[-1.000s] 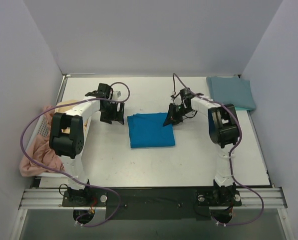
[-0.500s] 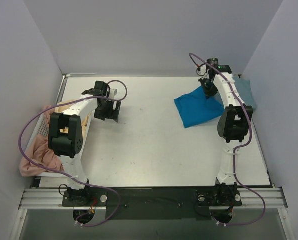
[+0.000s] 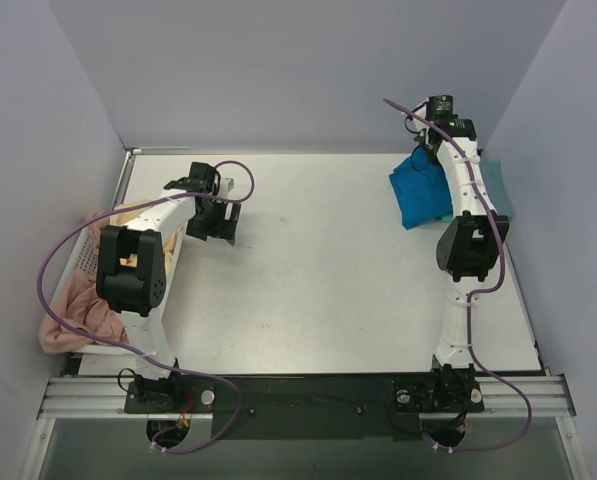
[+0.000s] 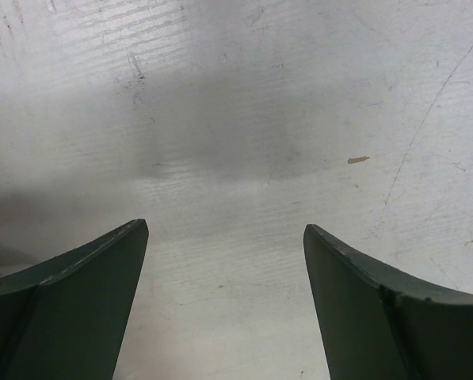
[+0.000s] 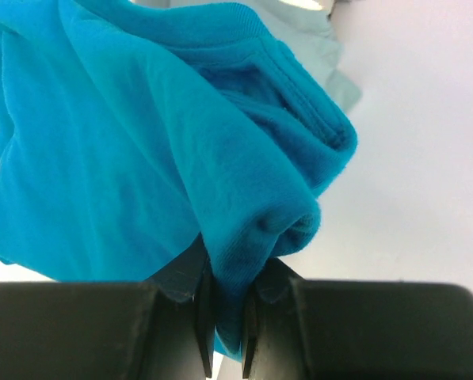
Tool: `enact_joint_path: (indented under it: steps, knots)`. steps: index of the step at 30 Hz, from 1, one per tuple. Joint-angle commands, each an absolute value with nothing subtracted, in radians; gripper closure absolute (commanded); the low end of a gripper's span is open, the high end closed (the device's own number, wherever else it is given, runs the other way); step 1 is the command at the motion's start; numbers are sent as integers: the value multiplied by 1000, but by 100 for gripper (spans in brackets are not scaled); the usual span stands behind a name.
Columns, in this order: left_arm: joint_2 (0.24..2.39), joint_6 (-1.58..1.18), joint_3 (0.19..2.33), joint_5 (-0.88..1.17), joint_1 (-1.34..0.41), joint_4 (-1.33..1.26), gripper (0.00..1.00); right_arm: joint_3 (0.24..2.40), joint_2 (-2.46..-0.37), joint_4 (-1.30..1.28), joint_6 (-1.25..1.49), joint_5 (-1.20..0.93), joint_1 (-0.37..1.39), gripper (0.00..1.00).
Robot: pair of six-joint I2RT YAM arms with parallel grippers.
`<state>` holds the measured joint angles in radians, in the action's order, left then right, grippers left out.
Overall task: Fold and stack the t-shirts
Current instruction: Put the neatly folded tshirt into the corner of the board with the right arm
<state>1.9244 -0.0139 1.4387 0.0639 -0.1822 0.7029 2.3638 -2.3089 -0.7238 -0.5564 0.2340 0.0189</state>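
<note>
My right gripper (image 3: 428,160) is shut on the folded bright blue t-shirt (image 3: 418,192) and holds it up at the far right; the shirt hangs partly over the folded dull teal t-shirt (image 3: 493,185). In the right wrist view the blue cloth (image 5: 141,142) is pinched between the fingers (image 5: 196,301), with the teal shirt (image 5: 315,32) behind it. My left gripper (image 3: 213,225) is open over bare table at the far left; its fingers (image 4: 85,301) hold nothing. The pale yellow-orange shirt (image 3: 138,212) and the dusty pink shirt (image 3: 73,300) lie in a heap at the left edge.
The white table (image 3: 308,300) is walled in by pale panels on three sides. A white piece (image 3: 240,187) is part of my left gripper. Purple cables loop off both arms. A metal rail (image 3: 308,395) runs along the near edge.
My right gripper has carried the blue shirt from the table's middle to the far right, up over the teal shirt. The left arm has barely moved.
</note>
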Motion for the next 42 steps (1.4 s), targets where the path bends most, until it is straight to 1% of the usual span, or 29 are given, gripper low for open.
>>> enact_joint_path:
  steps: [1, 9, 12, 29, 37, 42]
  knots:
    - [1875, -5, 1440, 44, -183, 698, 10, 2411, -2293, -600, -673, 327, 6, 100]
    - [1879, -5, 1433, 35, -184, 690, 10, 2407, -2240, -515, -790, 313, 3, 100]
    - [1882, -5, 1436, 34, -184, 692, 10, 2402, -2223, -512, -819, 314, -29, 100]
    - [1904, 28, 1450, 9, -186, 698, 10, 2413, -2155, -486, -847, 235, -41, 100]
    - [1904, 38, 1453, 9, -186, 699, 10, 2384, -2171, -456, -880, 261, -63, 100]
    - [1898, 48, 1451, 9, -186, 713, 10, 2339, -2195, -400, -920, 226, -90, 100]
